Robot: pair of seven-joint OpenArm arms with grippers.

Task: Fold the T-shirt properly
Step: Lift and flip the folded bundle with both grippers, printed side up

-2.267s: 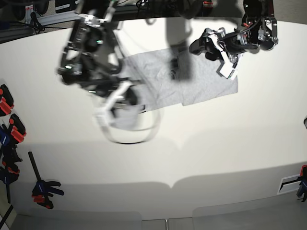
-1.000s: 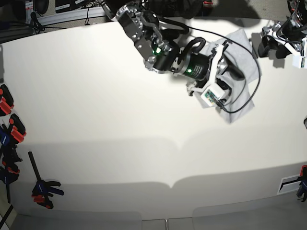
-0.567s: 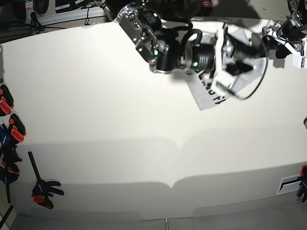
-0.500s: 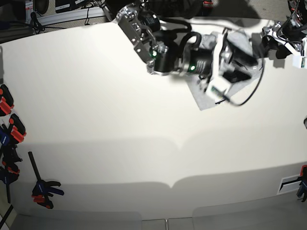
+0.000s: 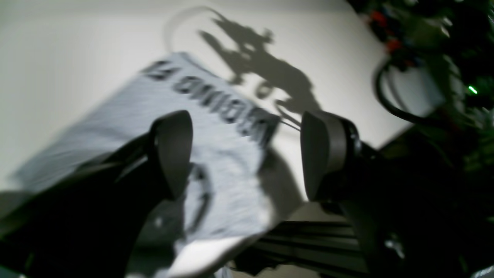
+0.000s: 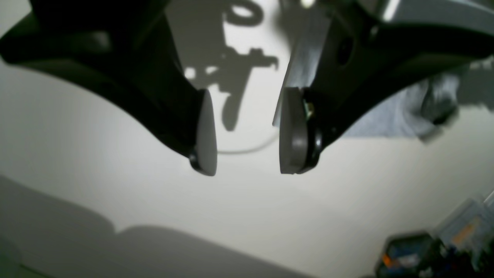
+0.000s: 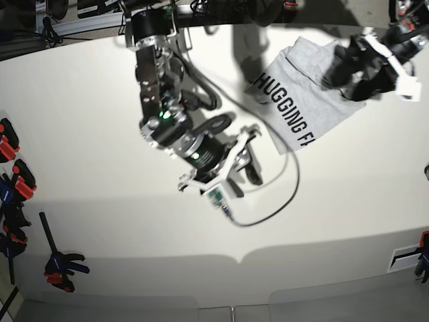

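Here the T-shirt (image 7: 305,100) lies folded into a compact grey packet at the far right part of the white bench (image 7: 100,221), printed side up, with bold black capitals running diagonally across it. In the base view the lettering reads along the packet's lower left edge, and that edge sits flat on the bench.

The left end effector (image 7: 367,67) is at the packet's right side, over the grey fabric. Its wrist view shows the two dark fingers (image 5: 171,150) spread wide, with the lettered cloth visible between and below them; nothing is pinched. Whether a finger brushes the fabric cannot be told, since that view is blurred.

The right end effector (image 7: 244,164) hangs over bare bench, apart from the shirt, to its lower left in the base view. Its wrist view shows the two pads (image 6: 204,135) parted with a clear gap and only white bench surface showing through; it holds nothing. A grey corner of the shirt appears at the right of that view, behind the finger.

A black cable (image 7: 281,194) loops from the right arm across the bench, near the packet's lower corner. Red and black clamps (image 7: 13,174) sit along the left edge.
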